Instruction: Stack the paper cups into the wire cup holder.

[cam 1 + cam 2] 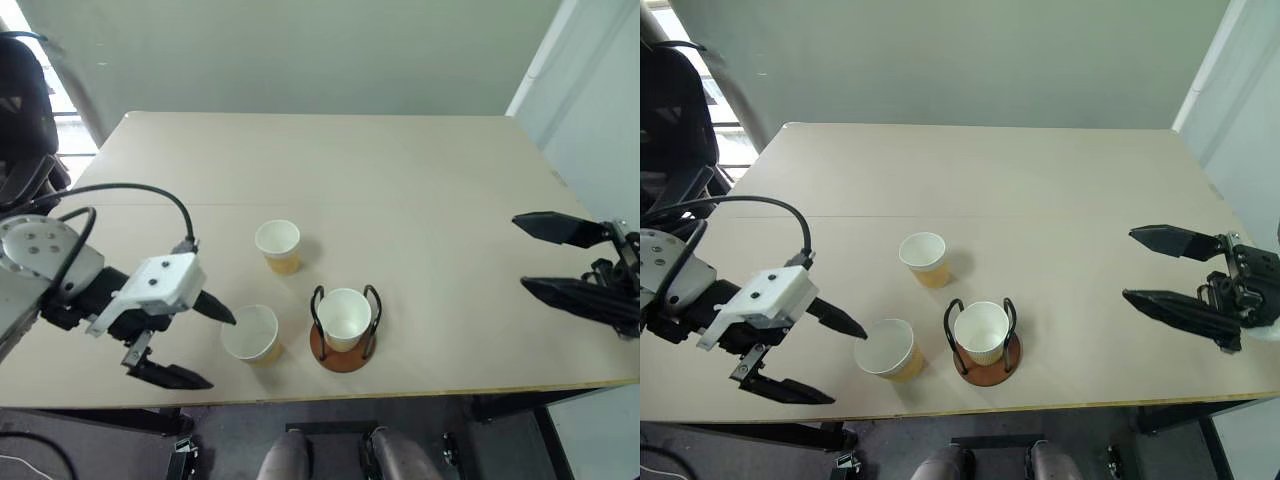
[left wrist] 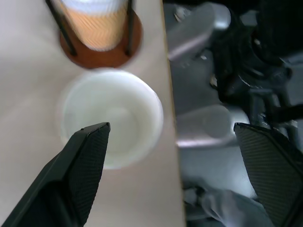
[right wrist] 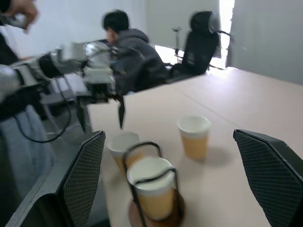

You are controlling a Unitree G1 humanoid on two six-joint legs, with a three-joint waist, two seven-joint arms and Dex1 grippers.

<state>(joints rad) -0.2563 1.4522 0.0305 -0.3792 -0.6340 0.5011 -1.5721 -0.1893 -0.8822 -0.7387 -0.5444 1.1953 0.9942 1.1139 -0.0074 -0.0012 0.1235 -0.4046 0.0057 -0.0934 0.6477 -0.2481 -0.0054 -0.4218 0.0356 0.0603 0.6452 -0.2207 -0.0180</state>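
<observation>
One paper cup point(image 1: 344, 316) stands upright inside the wire cup holder point(image 1: 343, 357), near the table's front edge. A second paper cup point(image 1: 250, 333) stands just left of the holder, and a third point(image 1: 277, 243) stands farther back. My left gripper point(image 1: 212, 350) is open at the left of the near cup, one fingertip almost at its rim and the other off the table's front edge. In the left wrist view that cup point(image 2: 111, 125) lies beside one finger point(image 2: 80, 165). My right gripper point(image 1: 523, 252) hangs open and empty at the far right, well away from the cups.
The beige table point(image 1: 400, 180) has open room behind and to the right of the cups. A black chair point(image 1: 25, 110) stands off its left corner. In the right wrist view a person point(image 3: 130, 52) sits beyond the table's left end.
</observation>
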